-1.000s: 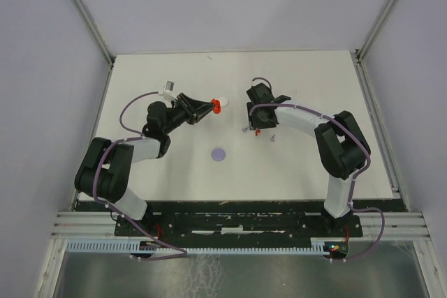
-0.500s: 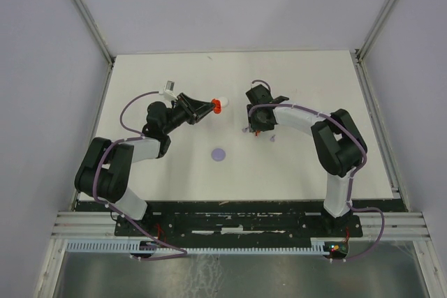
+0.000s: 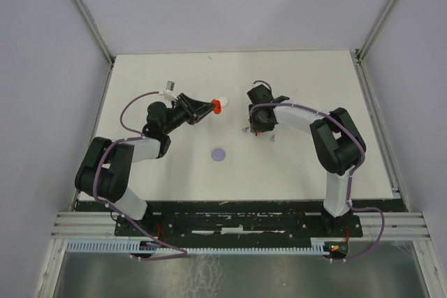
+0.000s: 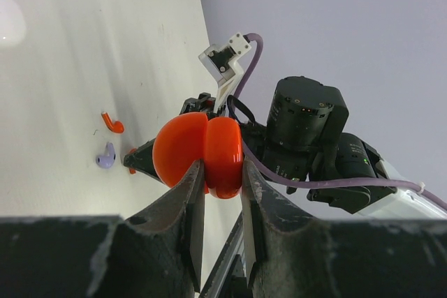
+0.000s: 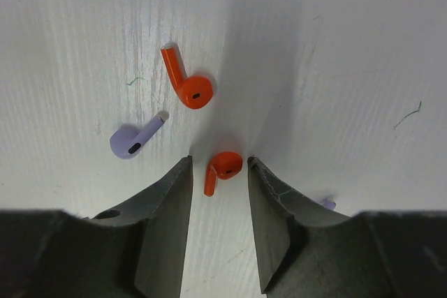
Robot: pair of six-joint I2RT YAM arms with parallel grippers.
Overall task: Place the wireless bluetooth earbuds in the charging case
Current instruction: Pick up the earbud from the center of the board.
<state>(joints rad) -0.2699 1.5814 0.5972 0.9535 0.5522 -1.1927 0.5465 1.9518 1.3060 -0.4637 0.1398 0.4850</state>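
Top external: the white tabletop [image 3: 314, 75] has both arms reaching in toward the middle. The left pincer [image 3: 209, 107] is held out above the surface, clenched on the red charging case [image 3: 216, 107]. There's a white round thing [image 3: 221, 99] just beside the case on its far side, can't tell if they touch. A purple disc [image 3: 220, 153] lies flat on the tabletop nearer the arm bases, well apart from both pincers. The right pincer [image 3: 260, 130] points down at the tabletop. The earbuds around it are only tiny specks from up here.

Left wrist: the charging case is a round red clamshell, pinched edge-on between the two fingers [image 4: 192, 193], which press tight on both sides. Down on the tabletop past it lie a loose red earbud [image 4: 112, 124] and a purple earbud [image 4: 105, 157], near each other but not touching.

Right wrist: best look at the earbuds. The right pincer is closing, its jaws partly apart and straddling the other red earbud [image 5: 222, 167], which lies flat on the tabletop with its stem pointing back toward the camera. There's a sliver of gap on each side, so it's not gripped. The loose red earbud lies just beyond the fingertips and the purple earbud is off to its left. A pale bit [image 5: 328, 204] peeks out past the right finger, too hidden to make out.
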